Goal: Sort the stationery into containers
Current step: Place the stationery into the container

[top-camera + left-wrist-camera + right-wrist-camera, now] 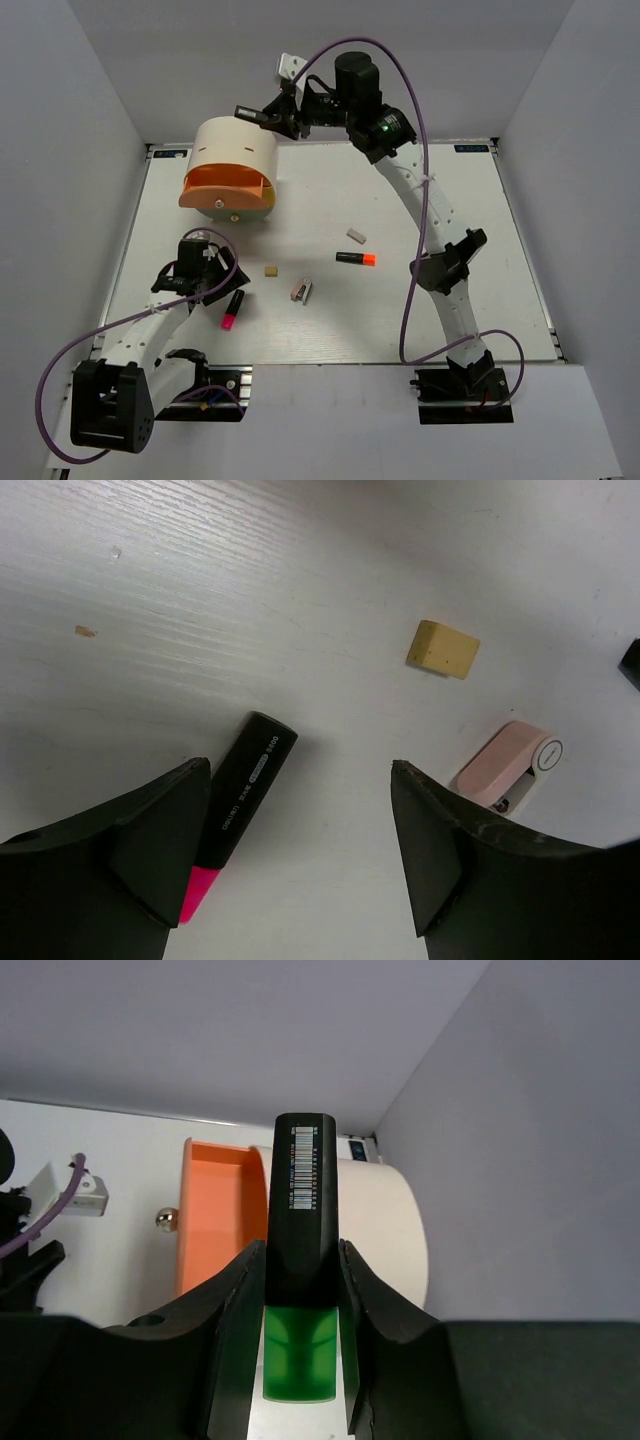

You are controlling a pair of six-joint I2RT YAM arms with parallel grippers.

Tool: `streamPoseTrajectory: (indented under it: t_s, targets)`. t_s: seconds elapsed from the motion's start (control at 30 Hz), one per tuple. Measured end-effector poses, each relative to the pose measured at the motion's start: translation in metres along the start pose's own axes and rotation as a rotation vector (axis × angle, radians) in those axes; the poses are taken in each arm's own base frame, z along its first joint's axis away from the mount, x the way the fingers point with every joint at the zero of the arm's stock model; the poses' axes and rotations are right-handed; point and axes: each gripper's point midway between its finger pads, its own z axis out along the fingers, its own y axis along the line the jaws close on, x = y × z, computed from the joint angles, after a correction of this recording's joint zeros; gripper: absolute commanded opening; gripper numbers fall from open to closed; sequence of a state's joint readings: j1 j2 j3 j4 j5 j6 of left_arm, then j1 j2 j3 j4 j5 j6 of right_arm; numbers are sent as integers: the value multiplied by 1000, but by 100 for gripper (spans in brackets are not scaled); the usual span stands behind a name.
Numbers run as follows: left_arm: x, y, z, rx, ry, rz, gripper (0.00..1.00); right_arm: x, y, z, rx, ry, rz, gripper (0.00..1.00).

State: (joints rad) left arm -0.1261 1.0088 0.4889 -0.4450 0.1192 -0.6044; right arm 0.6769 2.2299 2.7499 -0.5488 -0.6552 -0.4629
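The cream cylindrical box point(240, 148) lies at the back left, with its orange drawer point(222, 188) pulled open. My right gripper point(268, 117) hovers above the box, shut on the green-capped marker point(303, 1210). The right wrist view shows the drawer point(212, 1210) and box point(388, 1222) beneath it. My left gripper point(222, 290) is open and empty, low over the table. The pink-capped marker point(240, 795) lies just inside its left finger. The tan eraser point(443, 648) and pinkish clip point(505, 763) lie ahead of it. The orange-capped marker point(356, 258) and grey eraser point(356, 236) lie mid-table.
The drawer's small knob point(167, 1220) sticks out toward the table. A grey-green tier point(262, 203) shows under the orange drawer. Grey walls close in the white table point(480, 300) at the back and on both sides. The right arm point(425, 200) arches over the table's right half.
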Motion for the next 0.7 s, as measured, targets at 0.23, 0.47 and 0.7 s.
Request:
streamPoseTrajectory:
  t_s: [0.23, 0.47, 0.7]
  targets:
    - [0, -1, -2, 7, -8, -12, 82, 54, 16, 28, -63, 66, 129, 0]
    - [0, -2, -2, 8, -9, -15, 82, 109, 31, 47, -106, 138, 262, 0]
    - [0, -2, -2, 8, -8, -15, 82, 98, 37, 52, -134, 94, 307, 0]
